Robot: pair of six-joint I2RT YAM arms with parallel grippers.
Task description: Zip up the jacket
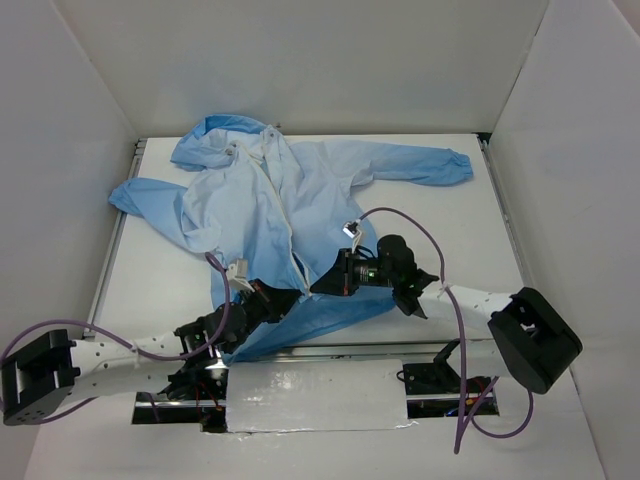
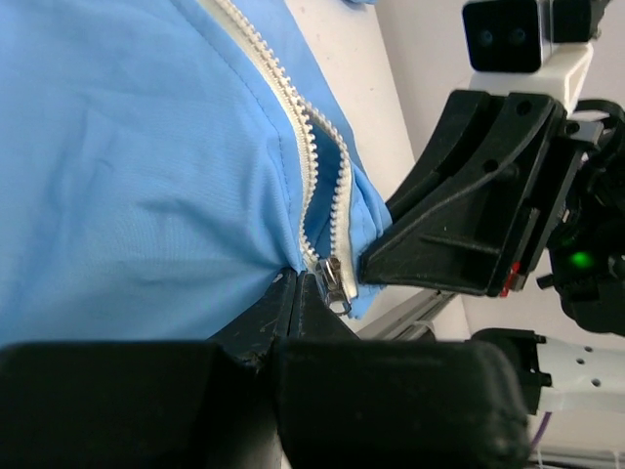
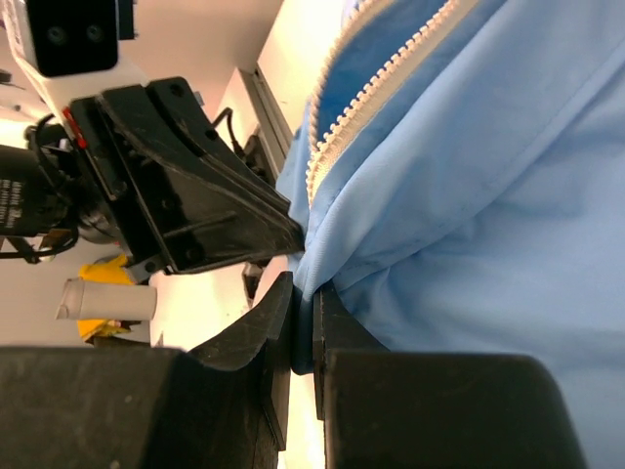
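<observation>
The light-blue jacket (image 1: 270, 210) lies spread on the white table, hood at the far side, hem toward the arms. Its white zipper (image 2: 312, 166) is joined only at the hem, where the metal slider (image 2: 332, 278) sits; above that the two rows of teeth part. My left gripper (image 2: 298, 285) is shut on the jacket's hem edge right beside the slider, with the fabric puckering into its tips. My right gripper (image 3: 303, 293) is shut on a fold of the jacket (image 3: 488, 195) at the hem on the zipper's other side. The two grippers (image 1: 292, 298) (image 1: 316, 286) nearly meet there.
White walls enclose the table (image 1: 480, 230) on three sides. A metal rail (image 1: 330, 350) runs along the near edge, with a white plate (image 1: 315, 395) below it. One sleeve (image 1: 430, 165) stretches to the far right, the other (image 1: 140, 195) to the left.
</observation>
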